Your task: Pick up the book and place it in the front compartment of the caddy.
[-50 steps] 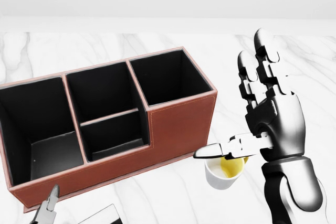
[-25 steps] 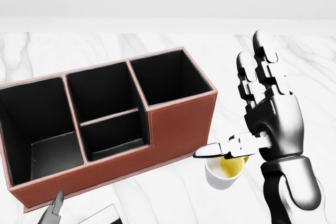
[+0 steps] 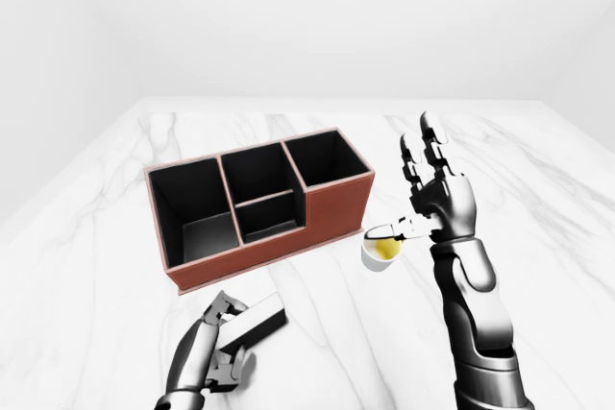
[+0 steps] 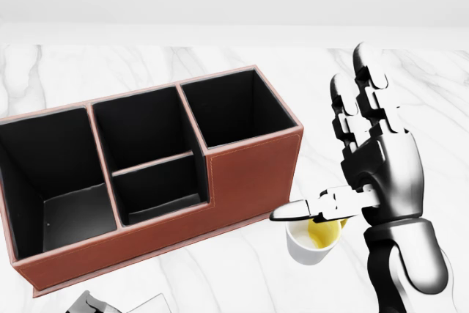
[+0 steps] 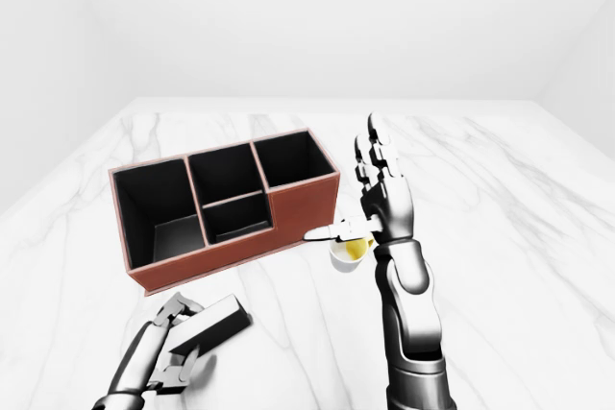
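Left hand (image 3: pixel 219 348), fingers closed round the dark flat book (image 3: pixel 252 324) lying on the white marble bench (image 3: pixel 115 266) below the brown leather caddy (image 3: pixel 336 208). Right hand (image 3: pixel 440 201), fingers wide, beside a white cup (image 3: pixel 382 254).

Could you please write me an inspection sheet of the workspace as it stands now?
Surface: white marble table, no spills seen.
Job's things: the brown caddy stands upright with all its black compartments empty; the book lies flat on the table below the caddy in the right-eye view, not yet lifted.
Clutter: a small white cup with yellow contents stands to the right of the caddy, under the right thumb.
Hands: left hand has its fingers around the book's near end; right hand is open, fingers pointing up, holding nothing.
Cables: nothing seen.
Surroundings: plain white walls, nothing else seen.
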You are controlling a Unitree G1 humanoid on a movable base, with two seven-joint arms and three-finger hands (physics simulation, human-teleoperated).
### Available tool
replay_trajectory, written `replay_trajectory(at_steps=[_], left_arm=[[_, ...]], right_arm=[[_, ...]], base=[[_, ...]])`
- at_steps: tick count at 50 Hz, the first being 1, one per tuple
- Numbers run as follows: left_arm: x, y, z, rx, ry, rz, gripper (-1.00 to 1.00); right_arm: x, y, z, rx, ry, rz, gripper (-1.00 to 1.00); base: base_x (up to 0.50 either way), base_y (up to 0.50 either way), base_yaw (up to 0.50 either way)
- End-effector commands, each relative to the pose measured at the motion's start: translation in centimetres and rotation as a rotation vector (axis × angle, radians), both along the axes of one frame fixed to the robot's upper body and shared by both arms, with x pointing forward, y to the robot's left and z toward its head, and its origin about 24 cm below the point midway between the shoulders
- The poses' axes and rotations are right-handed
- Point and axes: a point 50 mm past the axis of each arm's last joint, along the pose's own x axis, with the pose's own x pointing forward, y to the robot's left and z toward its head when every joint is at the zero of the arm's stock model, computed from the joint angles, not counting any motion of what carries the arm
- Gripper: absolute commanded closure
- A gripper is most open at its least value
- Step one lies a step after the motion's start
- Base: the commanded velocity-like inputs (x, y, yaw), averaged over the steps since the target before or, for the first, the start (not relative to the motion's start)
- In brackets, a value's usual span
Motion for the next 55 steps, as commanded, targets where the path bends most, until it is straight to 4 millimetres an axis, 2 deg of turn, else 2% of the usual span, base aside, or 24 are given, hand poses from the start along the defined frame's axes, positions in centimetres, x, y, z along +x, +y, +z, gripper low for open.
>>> replay_trajectory(at_steps=[1,13,17,24,36,49,55], left_arm=[[-0.3,-0.5,-0.2,0.001,0.023,-0.026,0.88],[0.0,-0.4,1.2,-0.032,-0.043,-0.009,0.91],[0.3,-0.4,2.5,-0.048,-0.091,-0.015,0.93],[1.0,-0.8,3.3,-0.066,-0.134,-0.036,0.92],[2.1,-0.9,6.1,-0.077,-0.253,-0.073,0.93],[2.8,-1.1,8.7,-0.096,-0.304,-0.070,0.93],[3.3,-1.5,10.6,-0.103,-0.358,-0.107,0.93]], right_arm=[[-0.1,0.0,0.0,0.003,-0.003,0.000,-1.00],[-0.3,-0.1,0.2,0.005,-0.009,-0.004,-1.00],[-0.3,-0.1,0.3,0.006,-0.016,-0.005,-1.00],[-0.2,-0.4,0.4,0.009,-0.019,-0.011,-1.00],[-0.5,-0.6,1.0,0.017,-0.043,-0.021,-1.00],[-0.5,-0.9,1.3,0.017,-0.057,-0.029,-1.00],[-0.5,-0.9,1.4,0.019,-0.061,-0.029,-1.00]], base=[[0.00,0.00,0.00],[0.00,0.00,0.00],[0.00,0.00,0.00],[0.00,0.00,0.00],[0.00,0.00,0.00],[0.00,0.00,0.00],[0.00,0.00,0.00]])
